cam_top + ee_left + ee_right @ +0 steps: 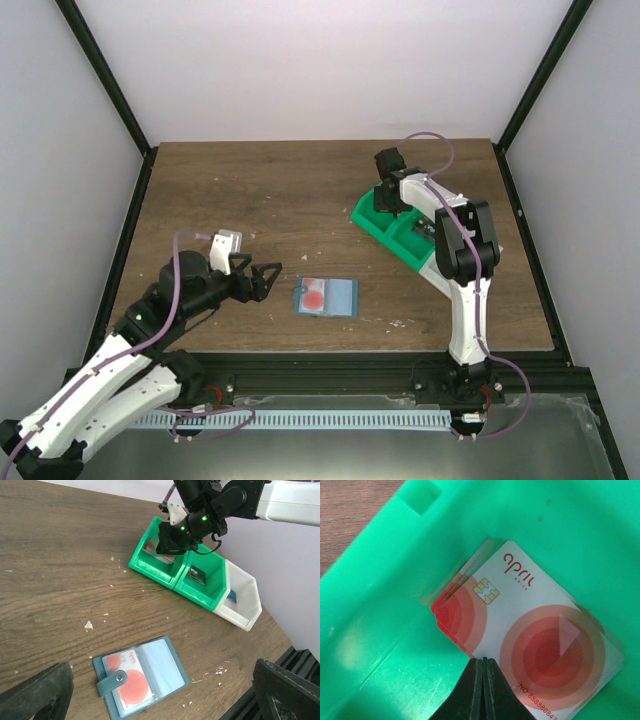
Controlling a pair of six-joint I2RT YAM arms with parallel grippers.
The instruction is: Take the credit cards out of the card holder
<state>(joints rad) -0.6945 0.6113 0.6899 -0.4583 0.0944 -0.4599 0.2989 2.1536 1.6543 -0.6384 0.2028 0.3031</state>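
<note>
Holder: teal-blue hinged card holder (pixel 165 667) lies open on wooden bench (pixel 60 555), pale red-marked plastic credit card (pixel 135 692) inside.
Left fingers (pixel 35 695): apart, empty.
Right fingers (pixel 476 690): together, over green plastic bin (pixel 370 630).
Risk: unpinned holder may slide.

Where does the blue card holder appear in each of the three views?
Top view: the card holder lies open just below the picture's middle.
Left wrist view: low, left of centre.
Right wrist view: not in it.
Shared landmark: the green bin, seen in all three.
</note>
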